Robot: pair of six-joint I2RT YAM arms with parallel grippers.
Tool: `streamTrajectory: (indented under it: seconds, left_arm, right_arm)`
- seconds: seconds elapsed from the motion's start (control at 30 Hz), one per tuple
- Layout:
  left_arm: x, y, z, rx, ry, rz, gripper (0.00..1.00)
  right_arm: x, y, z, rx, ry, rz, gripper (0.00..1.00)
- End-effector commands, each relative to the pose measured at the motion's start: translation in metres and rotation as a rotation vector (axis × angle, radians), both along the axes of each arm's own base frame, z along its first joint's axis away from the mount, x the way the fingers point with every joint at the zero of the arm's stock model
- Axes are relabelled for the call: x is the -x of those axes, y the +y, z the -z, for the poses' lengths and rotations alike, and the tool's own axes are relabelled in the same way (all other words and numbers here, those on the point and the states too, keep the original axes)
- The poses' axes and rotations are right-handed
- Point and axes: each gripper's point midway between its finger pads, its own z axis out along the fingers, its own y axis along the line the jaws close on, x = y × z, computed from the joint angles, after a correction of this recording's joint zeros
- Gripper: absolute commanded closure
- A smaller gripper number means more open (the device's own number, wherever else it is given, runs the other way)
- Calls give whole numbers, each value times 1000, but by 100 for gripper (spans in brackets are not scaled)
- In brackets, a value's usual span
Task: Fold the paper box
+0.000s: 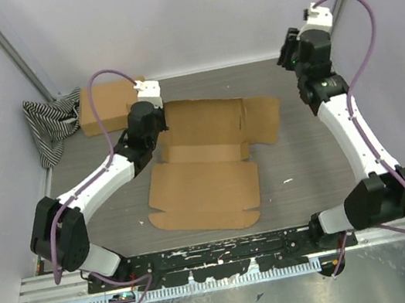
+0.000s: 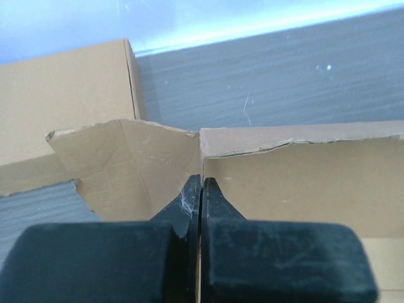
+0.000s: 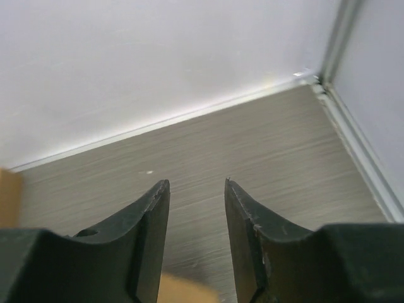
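**Item and location.** The flat brown corrugated-card box blank (image 1: 206, 178) lies opened out at the middle of the grey wood-grain counter (image 1: 308, 172), between the two arms. It is right beside the closed brown carton (image 1: 104, 106) and well apart from the striped black-and-white cloth (image 1: 47, 125) at the far left.

**Orientation.** The long axis runs near to far and leans slightly rightward at the far end. The broad lid panel points toward the arm bases. A side flap juts right from the far section. In the left wrist view a wall strip (image 2: 303, 177) and a creased corner tab (image 2: 126, 164) stand raised.

**Handling, judged.**
- The blank is light, thin and stiff across the panels, and it should hinge freely only at the scored creases.
- Its surface is matt and unlikely to slip.
- The edges are already ragged, so hard pinching or twisting risks tearing or crushing the flutes.
- Holds are best taken on a free flap or wall edge close to a crease, bending along the score.
- With so little weight the blank may slide, so the other arm should pin a panel.

**Pincers.**
- The left pincer (image 2: 201, 183) is closed to a hairline at the left rear corner seam. A sliver of card shows between its fingers, so it appears to pinch the wall there.
- The right pincer (image 3: 197, 183) is part-way open and empty. It hangs raised over bare counter near the far right corner.
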Motion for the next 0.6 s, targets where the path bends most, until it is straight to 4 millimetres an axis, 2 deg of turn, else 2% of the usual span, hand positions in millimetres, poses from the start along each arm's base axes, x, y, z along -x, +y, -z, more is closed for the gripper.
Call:
streamTrajectory:
  seconds: [0.0, 0.1, 0.23, 0.4, 0.5, 0.57]
  left_arm:
    - [-11, -4, -61, 159, -278, -6, 100]
    - [-9, -4, -49, 172, -315, 2, 100]
    - [-10, -2, -29, 188, -346, -8, 100]
    - [-14, -2, -4, 179, -308, -27, 100]
    - [-16, -3, 6, 170, -288, -28, 100]
    - [-17, -3, 11, 162, -276, -32, 100]
  right_arm:
    - [-23, -44, 43, -9, 91, 10, 56]
    - [-37, -55, 97, 27, 213, -60, 57]
    - [-43, -44, 145, 42, 348, -166, 57]
    - [-29, -16, 184, -35, 450, -324, 59]
    - [-9, 0, 201, -92, 469, -376, 60]
    - [6, 13, 204, -117, 466, -405, 60]
